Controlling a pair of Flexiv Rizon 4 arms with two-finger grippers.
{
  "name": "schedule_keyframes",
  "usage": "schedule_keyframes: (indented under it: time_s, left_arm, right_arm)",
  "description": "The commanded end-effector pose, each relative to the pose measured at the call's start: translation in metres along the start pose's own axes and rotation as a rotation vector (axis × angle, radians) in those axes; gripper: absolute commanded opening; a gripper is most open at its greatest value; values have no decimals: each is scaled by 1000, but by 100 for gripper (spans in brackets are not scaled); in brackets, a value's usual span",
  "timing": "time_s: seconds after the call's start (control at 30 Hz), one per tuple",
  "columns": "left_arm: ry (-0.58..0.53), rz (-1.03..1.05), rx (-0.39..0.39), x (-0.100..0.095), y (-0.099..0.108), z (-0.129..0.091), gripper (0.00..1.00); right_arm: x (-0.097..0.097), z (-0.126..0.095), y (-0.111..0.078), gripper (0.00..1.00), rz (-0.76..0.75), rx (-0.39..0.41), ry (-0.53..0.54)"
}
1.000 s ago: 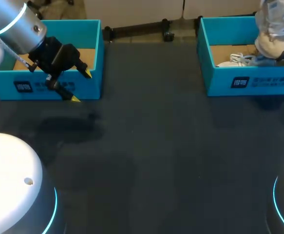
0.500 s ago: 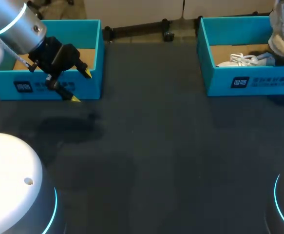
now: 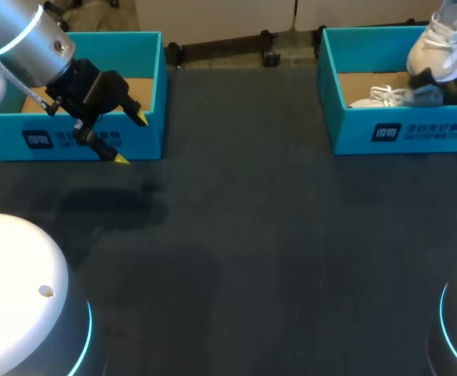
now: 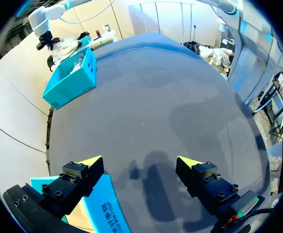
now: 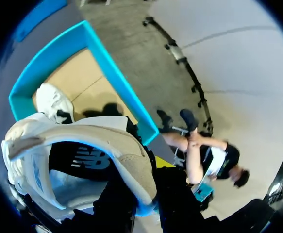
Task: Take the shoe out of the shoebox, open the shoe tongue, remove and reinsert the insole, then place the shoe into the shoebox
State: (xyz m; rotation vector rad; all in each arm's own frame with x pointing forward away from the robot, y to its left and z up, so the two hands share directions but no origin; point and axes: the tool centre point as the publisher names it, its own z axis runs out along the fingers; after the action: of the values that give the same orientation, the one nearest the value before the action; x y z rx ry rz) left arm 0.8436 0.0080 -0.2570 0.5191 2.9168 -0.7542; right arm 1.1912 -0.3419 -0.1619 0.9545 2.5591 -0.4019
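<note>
One shoe [image 3: 436, 45] clamped by right end effector [image 5: 148, 190] above right shoebox [image 3: 432, 131], left end effector [image 3: 130, 139] splayed beside left shoebox [image 3: 146, 139].

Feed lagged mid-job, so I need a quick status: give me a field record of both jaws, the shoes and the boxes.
left jaws: open, empty, at the left shoebox front wall
right jaws: shut on the held shoe
held shoe: up in the air above the right shoebox
second shoe: lying inside the right shoebox
</note>
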Motion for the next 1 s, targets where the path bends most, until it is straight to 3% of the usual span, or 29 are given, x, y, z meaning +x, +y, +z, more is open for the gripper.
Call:
schedule_keyframes:
  time_s: [0.03, 0.43, 0.6, 0.63, 1.0]
  left_arm:
    - [-2, 1, -3, 2, 0, 0, 100]
    - [-2, 1, -3, 2, 0, 0, 100]
    - [-2, 1, -3, 2, 0, 0, 100]
    - [-2, 1, -3, 2, 0, 0, 100]
    - [-2, 1, -3, 2, 0, 0, 100]
  right_arm:
    - [-1, -7, 0, 0, 357, 66, 3]
    - [5, -7, -9, 0, 640, 64, -23]
    - [9, -4, -16, 0, 755, 117, -7]
    - [11, -3, -17, 0, 771, 171, -3]
    - [12, -2, -17, 0, 774, 174, -2]
